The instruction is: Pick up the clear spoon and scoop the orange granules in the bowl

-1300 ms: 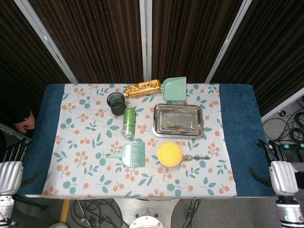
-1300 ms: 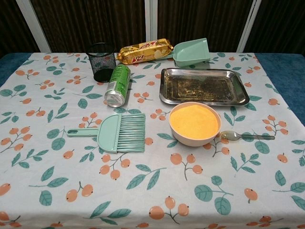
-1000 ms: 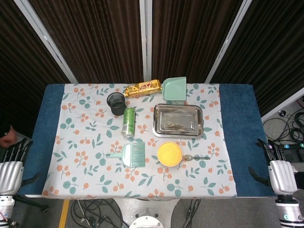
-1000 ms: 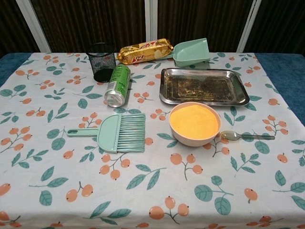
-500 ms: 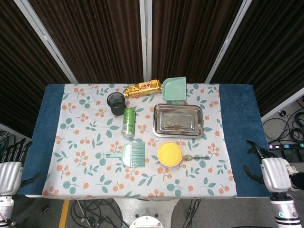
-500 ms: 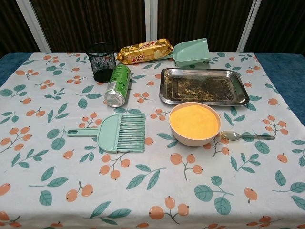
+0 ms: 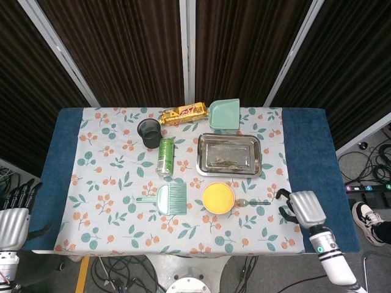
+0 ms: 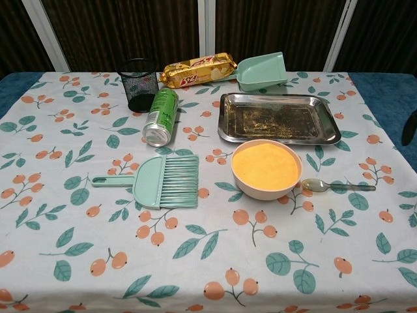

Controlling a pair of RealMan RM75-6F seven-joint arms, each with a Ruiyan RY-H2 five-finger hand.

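Observation:
The clear spoon (image 7: 252,202) (image 8: 336,186) lies flat on the cloth just right of the bowl, its handle pointing right. The pale bowl (image 7: 218,198) (image 8: 266,169) is filled with orange granules and stands in front of the steel tray. My right hand (image 7: 302,209) hovers over the cloth's right edge, a short way right of the spoon's handle, holding nothing, its fingers apart; a dark fingertip (image 8: 410,127) shows at the right border of the chest view. My left hand (image 7: 15,217) hangs off the table's left side, fingers apart and empty.
A steel tray (image 7: 229,155) lies behind the bowl. A mint brush (image 7: 168,199) sits left of the bowl, a green can (image 7: 165,156) lies on its side, and a black mesh cup (image 7: 148,132), a snack packet (image 7: 182,113) and a mint scoop (image 7: 225,113) stand at the back.
My right hand has moved left from beside the table to over the cloth's right edge, nearer the spoon. The left hand has stayed put. Nothing on the table has moved.

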